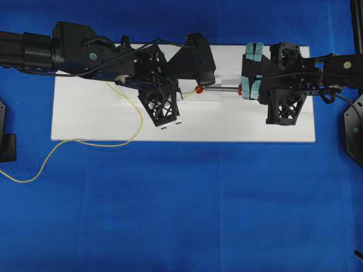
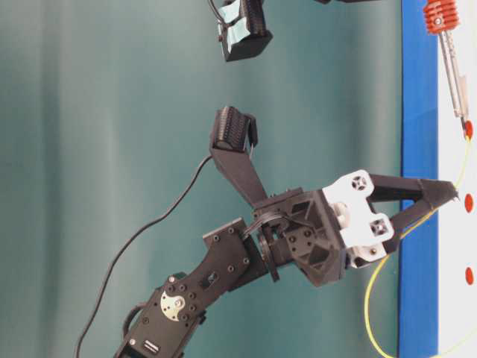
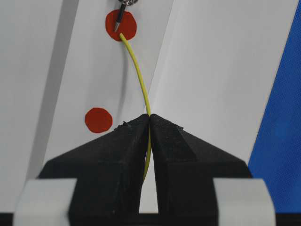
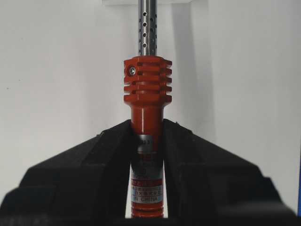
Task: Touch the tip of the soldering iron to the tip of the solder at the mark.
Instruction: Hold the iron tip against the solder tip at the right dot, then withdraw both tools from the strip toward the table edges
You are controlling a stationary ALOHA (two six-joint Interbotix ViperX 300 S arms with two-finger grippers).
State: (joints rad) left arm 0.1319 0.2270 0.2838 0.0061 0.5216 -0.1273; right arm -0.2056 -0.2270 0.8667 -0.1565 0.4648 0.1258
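Both black arms reach inward from opposite sides, the left gripper (image 3: 150, 123) and right gripper (image 4: 146, 136) each clamped tight.

Soldering iron (image 4: 146, 141) label: "CHINA".

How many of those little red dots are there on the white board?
3, seen from table level: one under the soldering iron tip, one beside the left gripper, one further along. Overhead, the arms hide all but the first.
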